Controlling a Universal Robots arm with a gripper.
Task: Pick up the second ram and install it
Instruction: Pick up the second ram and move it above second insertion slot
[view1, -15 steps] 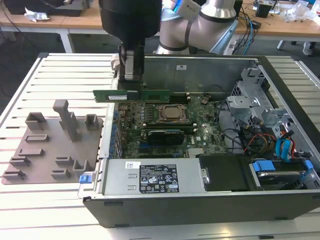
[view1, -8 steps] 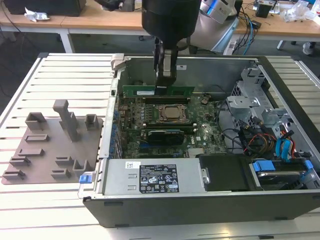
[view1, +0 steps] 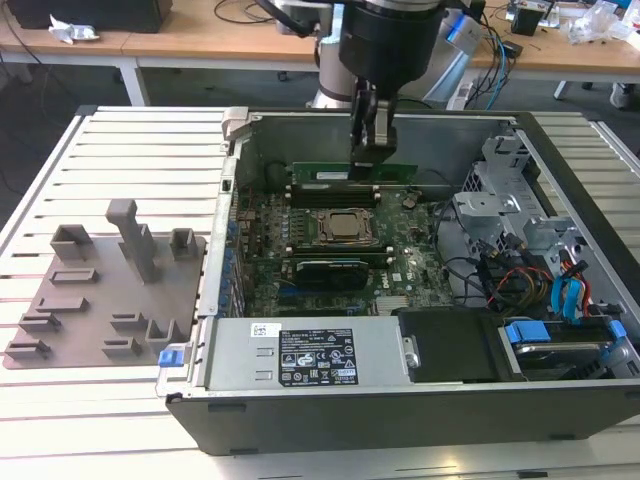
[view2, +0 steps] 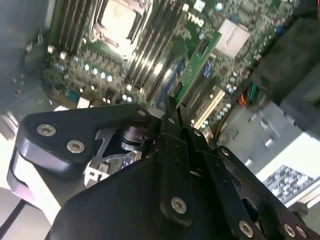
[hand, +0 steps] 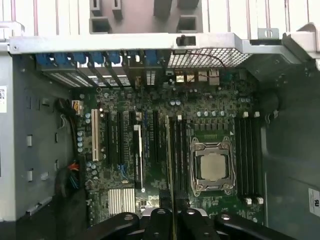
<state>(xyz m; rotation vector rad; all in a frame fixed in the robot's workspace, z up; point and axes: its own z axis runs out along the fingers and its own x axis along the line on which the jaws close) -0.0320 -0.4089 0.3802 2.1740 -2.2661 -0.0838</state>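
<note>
- Currently the gripper (view1: 369, 150) is hanging over the open computer case (view1: 300, 420); its fingers (view2: 170, 130) are pinching the second ram (view1: 325, 173) by its top edge, about mid-length, so the stick is hanging level rather than tipping.
- The ram is sitting edge-down over the motherboard (view1: 400, 270), running lengthways along the memory slots (hand: 182, 150) beside the CPU socket (view1: 345, 227); I'm judging that's to keep the contact edge facing a slot; whether it's touching one, I can't tell.
- In the second wrist view the green stick is running away from the fingertips across the board, which is keeping the chip faces clear of the pads' sides.
- Counting: one gripper; one stick in the pinch; one CPU socket; two slot banks, one flanking each side of the socket, four slots showing in the far bank (hand: 248, 160); one black expansion card (view1: 322, 270) standing in the board.
- One grey plate (view1: 110, 290) with upright blocks is lying outside the case on the table (view1: 120, 150).
</note>
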